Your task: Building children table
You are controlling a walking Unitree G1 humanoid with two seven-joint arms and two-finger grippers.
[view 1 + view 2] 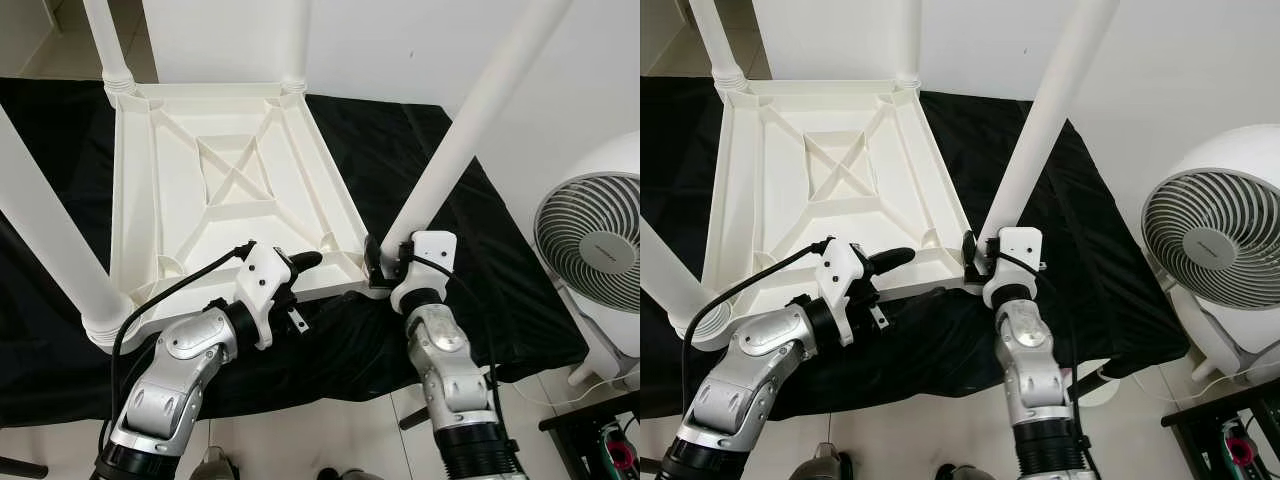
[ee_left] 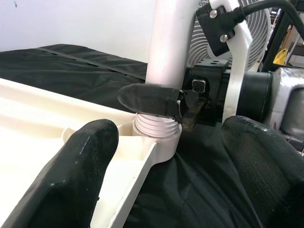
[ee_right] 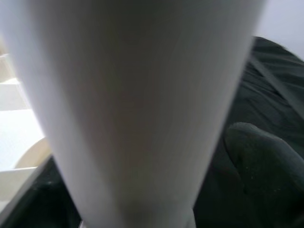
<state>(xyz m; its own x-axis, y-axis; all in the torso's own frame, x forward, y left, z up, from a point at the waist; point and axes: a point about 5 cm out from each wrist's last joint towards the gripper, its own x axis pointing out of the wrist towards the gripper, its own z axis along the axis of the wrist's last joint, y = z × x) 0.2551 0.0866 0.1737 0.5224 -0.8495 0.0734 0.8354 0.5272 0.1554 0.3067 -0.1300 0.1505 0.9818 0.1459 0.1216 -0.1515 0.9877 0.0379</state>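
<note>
Upturned white table (image 1: 190, 190) on black cloth (image 1: 470, 260); right hand (image 1: 378, 262) grips its near-right leg (image 1: 470, 130) — left hand (image 1: 300, 265) open beside.

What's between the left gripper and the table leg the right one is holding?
Nothing visible. The left gripper hovers open over the tabletop's near edge, with open space to the leg. The right gripper already clamps that leg at its base.
</note>
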